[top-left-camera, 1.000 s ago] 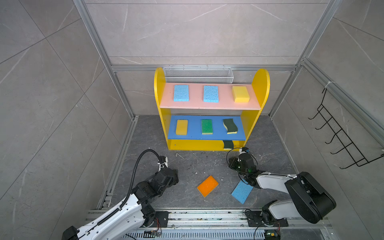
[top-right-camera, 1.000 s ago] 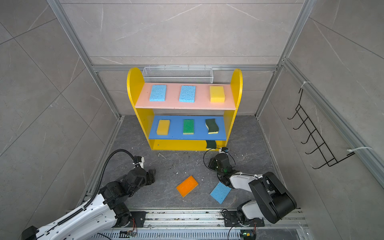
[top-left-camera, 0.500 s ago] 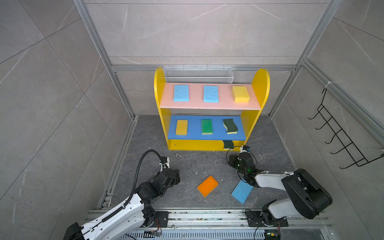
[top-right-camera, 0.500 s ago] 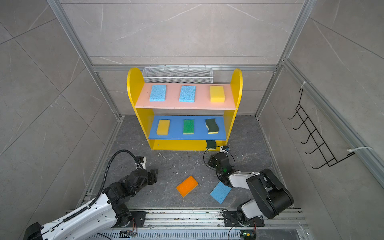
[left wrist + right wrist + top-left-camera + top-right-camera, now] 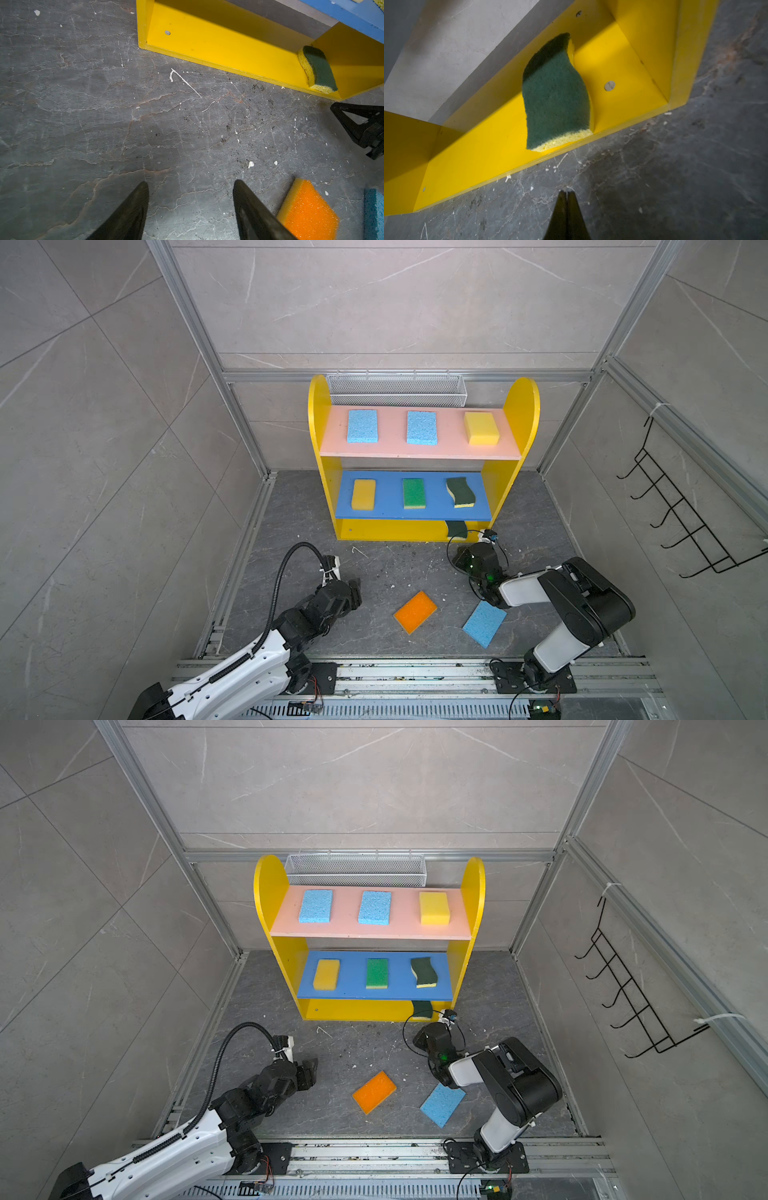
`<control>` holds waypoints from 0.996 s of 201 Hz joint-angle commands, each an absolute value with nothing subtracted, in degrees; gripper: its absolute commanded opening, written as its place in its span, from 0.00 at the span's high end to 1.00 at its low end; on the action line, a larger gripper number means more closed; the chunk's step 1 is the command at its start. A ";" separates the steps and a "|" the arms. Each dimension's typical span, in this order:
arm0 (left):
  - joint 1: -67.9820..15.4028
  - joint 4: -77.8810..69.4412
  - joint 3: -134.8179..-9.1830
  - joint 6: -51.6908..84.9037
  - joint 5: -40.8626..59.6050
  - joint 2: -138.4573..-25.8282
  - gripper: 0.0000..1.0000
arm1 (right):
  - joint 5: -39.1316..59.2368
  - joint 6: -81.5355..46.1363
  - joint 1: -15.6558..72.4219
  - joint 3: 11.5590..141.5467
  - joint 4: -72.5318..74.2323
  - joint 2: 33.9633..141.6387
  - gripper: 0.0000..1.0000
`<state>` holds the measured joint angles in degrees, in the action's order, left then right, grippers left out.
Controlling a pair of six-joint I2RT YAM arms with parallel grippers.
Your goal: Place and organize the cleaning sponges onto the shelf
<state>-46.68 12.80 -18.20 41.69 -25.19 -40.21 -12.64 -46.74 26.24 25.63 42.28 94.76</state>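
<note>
The shelf (image 5: 449, 450) holds two light blue sponges (image 5: 362, 425) and a yellow one (image 5: 481, 428) on its pink board. A yellow (image 5: 363, 494), a green (image 5: 413, 493) and a dark-green wavy sponge (image 5: 460, 492) lie on the blue board. Another wavy sponge (image 5: 556, 95) rests on the yellow base at its right end. My right gripper (image 5: 566, 192) is shut and empty on the floor just in front of it. An orange sponge (image 5: 415, 611) and a light blue sponge (image 5: 484, 623) lie on the floor. My left gripper (image 5: 190, 182) is open and empty, left of the orange sponge (image 5: 307, 209).
A white mesh basket (image 5: 397, 389) hangs behind the shelf top. A black hook rack (image 5: 681, 510) is on the right wall. Metal frame rails (image 5: 415, 672) run along the front edge, and grey walls close in on both sides.
The right jaws have closed the last bit in front of the shelf base. The left gripper has edged slightly toward the orange sponge.
</note>
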 commanded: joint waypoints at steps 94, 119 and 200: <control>-46.80 4.77 -15.83 40.25 -26.80 -40.85 0.33 | -17.82 -46.58 27.25 29.52 44.87 98.85 0.95; -46.70 4.00 -15.56 40.34 -26.81 -41.05 0.33 | -18.58 -46.67 27.25 29.81 46.17 99.77 0.95; -46.68 3.05 -15.27 40.70 -26.81 -42.11 0.33 | -18.81 -49.91 27.22 30.77 51.65 104.50 0.95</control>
